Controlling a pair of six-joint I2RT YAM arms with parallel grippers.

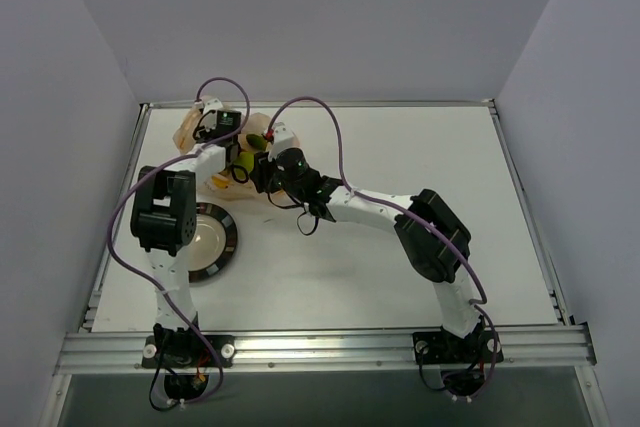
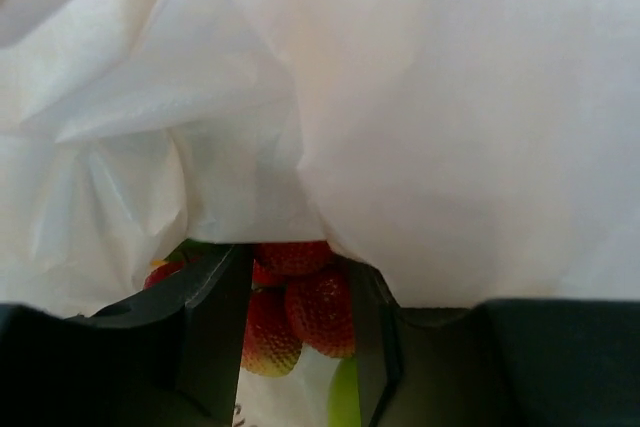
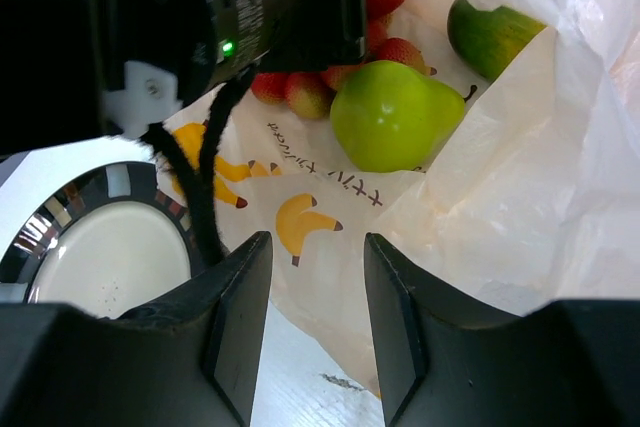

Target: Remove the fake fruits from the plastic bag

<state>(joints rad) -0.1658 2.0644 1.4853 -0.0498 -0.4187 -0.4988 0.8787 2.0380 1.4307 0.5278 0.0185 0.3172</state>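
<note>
The plastic bag (image 1: pixel 192 133) lies at the back left, peach with banana prints (image 3: pixel 500 197). In the right wrist view a yellow-green pear (image 3: pixel 395 112), a green mango-like fruit (image 3: pixel 490 32) and several red strawberry pieces (image 3: pixel 300 92) lie on its opened mouth. My left gripper (image 1: pixel 238 152) reaches into the bag. In its wrist view (image 2: pixel 300 287) the red pieces (image 2: pixel 320 307) fill the gap between its fingers, and bag film (image 2: pixel 400 97) covers the fingertips. My right gripper (image 3: pixel 318 267) is open and empty, hovering over the bag's near edge, next to the left gripper in the top view (image 1: pixel 260 173).
A round black-rimmed plate (image 1: pixel 228 247) sits just in front of the bag on the left, also in the right wrist view (image 3: pixel 60 209). The left arm's black cable (image 3: pixel 205 207) hangs between plate and bag. Grey walls enclose the white table.
</note>
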